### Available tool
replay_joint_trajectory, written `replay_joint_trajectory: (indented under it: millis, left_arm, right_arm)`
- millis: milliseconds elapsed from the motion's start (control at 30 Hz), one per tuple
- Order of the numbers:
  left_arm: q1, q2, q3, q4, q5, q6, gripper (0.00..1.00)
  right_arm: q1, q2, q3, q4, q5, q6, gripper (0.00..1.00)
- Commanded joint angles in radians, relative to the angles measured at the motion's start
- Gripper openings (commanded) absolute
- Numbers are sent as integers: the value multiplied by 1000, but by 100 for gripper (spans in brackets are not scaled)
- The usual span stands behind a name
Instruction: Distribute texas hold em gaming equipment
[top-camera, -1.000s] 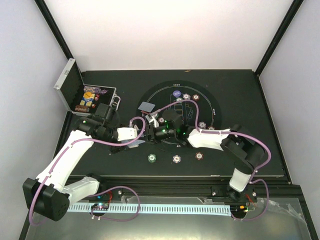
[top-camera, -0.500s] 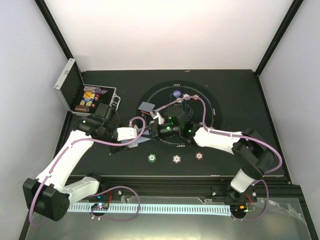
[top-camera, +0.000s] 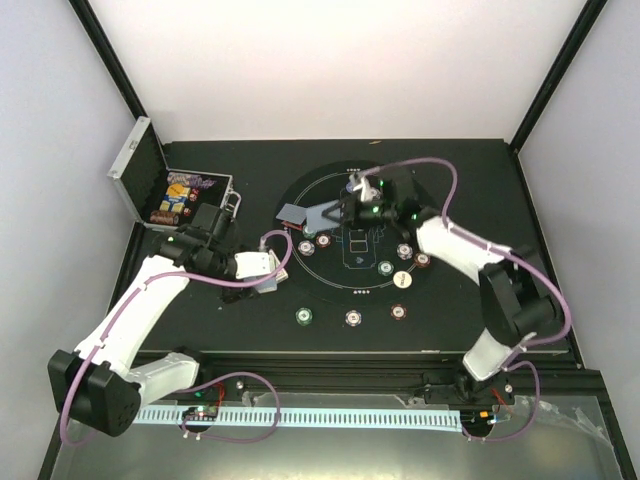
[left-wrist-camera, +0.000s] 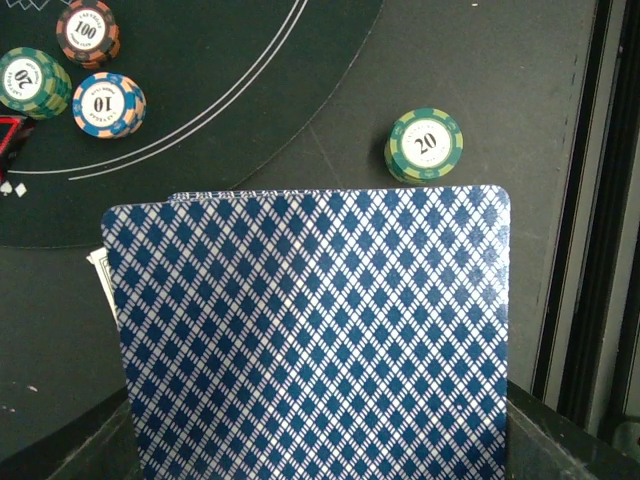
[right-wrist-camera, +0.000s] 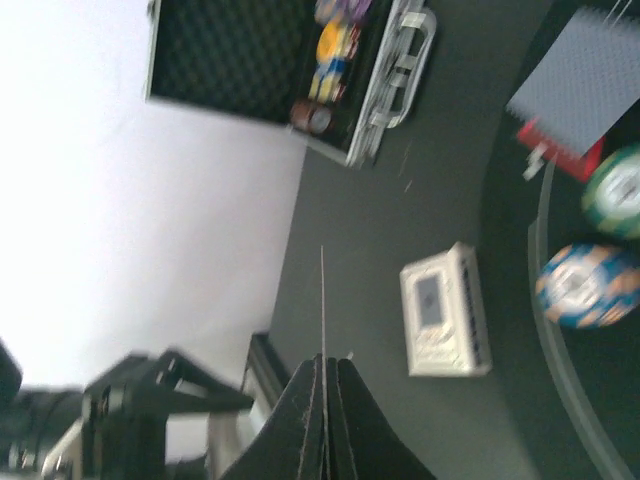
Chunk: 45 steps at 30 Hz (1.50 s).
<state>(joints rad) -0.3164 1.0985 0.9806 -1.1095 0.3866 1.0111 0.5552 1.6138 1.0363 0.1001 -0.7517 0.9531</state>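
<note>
- Dealing one playing card (right-wrist-camera: 322, 300) with the right gripper (right-wrist-camera: 323, 362) — seen edge-on from the wrist, hanging over the far-left part of the round mat (top-camera: 330, 272) in the overhead view.
- Probably heading for the spot by the face-down card (top-camera: 292, 212) lying at the mat's left rim, with the red triangle marker (right-wrist-camera: 560, 150) just beside it.
- To place well: tilt flat first, go low, let go only once touching the mat — otherwise likely to flutter or flip face-up.
- Keep clear of the blue chip (right-wrist-camera: 590, 285) and the green chip (right-wrist-camera: 620, 190) just inside the mat line.
- Right fingers (right-wrist-camera: 340, 420): pressed fully together on the card's lower edge, no gap visible.
- Left gripper (top-camera: 268, 270): parked near the mat's left edge, holding up the deck (left-wrist-camera: 310, 330), blue diamond backs filling the wrist view.
- Cannot read the left finger spread — hidden behind the cards; judged clamped, since the deck stands upright before the camera.
- Beyond the deck's top edge: green 20 chip (left-wrist-camera: 425, 145) off the mat, near it but apart.
- Inside the line: 100 chip (left-wrist-camera: 88, 32) and 10 chip (left-wrist-camera: 108, 103).
- Far left: silver case (top-camera: 150, 190), lid up.
</note>
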Motion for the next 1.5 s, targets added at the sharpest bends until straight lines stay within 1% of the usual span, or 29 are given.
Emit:
replay_joint_trajectory:
  millis: [0,133,200,300,367,567,633,733,800,900,1033,1133,1200,1233,1367,1467]
  left_arm:
    - [-5,15,62,-16,36,0,2]
    - [-7,18,73,-16,46,-11,2]
    - [-9,22,77,-20,54,-16,2]
    - [-10,25,82,-28,61,-20,1]
    - [-10,24,80,-31,59,-24,1]
    - [-12,9,59,-30,55,-23,2]
    - [-10,9,55,-30,48,-23,1]
    - [-11,11,54,-32,41,-26,2]
    - [-12,8,53,-32,41,-25,2]
    - [-12,6,55,-29,47,-26,2]
    - [-12,4,53,-24,55,-32,2]
    - [-12,0,46,-18,55,-35,1]
    - [-11,-1,42,-14,55,-37,1]
    - [-12,-3,41,-14,55,-37,2]
    - [-12,-11,43,-18,57,-40,1]
    - [-12,-21,41,-15,57,-40,2]
  right_arm:
    - [-134,160,204,-180,-28,-163,3]
    - [-219,385,472,-307,-23,-241,3]
    - [-254,515,604,-369,-9,-257,3]
    - [-287,650,783,-429,12,-265,3]
    - [-299,743,873,-461,44,-268,4]
    - [-314,917,1091,-511,73,-253,7]
    - [-317,954,1147,-541,91,-259,12]
    - [-323,965,1187,-572,110,-268,23]
    - [-328,943,1178,-577,127,-279,36]
    - [-343,906,1169,-606,154,-297,49]
    - [-358,832,1152,-706,223,-361,53]
    - [-365,743,1089,-742,268,-408,57]
    - [-365,656,985,-721,266,-416,65]
    - [-362,596,907,-686,253,-407,68]
    - [-319,332,536,-470,182,-323,73]
    - [-246,141,273,-320,144,-252,77]
